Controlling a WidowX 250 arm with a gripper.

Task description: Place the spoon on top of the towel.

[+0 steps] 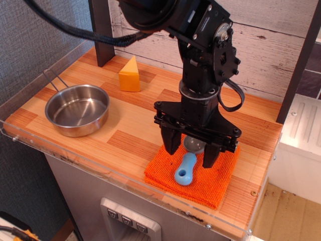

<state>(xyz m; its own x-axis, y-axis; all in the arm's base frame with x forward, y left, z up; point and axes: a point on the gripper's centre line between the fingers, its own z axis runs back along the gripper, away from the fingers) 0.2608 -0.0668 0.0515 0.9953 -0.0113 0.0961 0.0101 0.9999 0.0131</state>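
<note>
Lying on the towel (pixel 215 170) with its light-blue handle pointing toward the front edge and its grey bowl tucked under the arm, the spoon (pixel 186 168) looks to be resting on the orange cloth rather than hanging from anything; the end effector (pixel 191 150) stands directly over it with its two dark fingers spread wide, one on each side of the spoon and neither visibly touching it; so the placing itself seems done, and what is left, as I judge it, is only for the arm to lift clear without dragging the spoon along; whether the bowl lies flat on the cloth I cannot tell, since the wrist hides part of it; the spoon sits toward the left half of the towel, its handle end near the towel's front hem but within it, so a small nudge forward could tip it off the cloth; the towel itself lies close to the front lip of the desk (pixel 130 125), where a clear raised rim runs along the edge; straight up looks like the safest way out, since nothing but the arm's own cable shows above; to the left the wood is bare between the towel and the steel pan (pixel 77 109), and the cheese wedge (pixel 130 75) stands well apart at the back; behind the arm a plank wall closes the space, and dark posts mark the rear corners.
</note>
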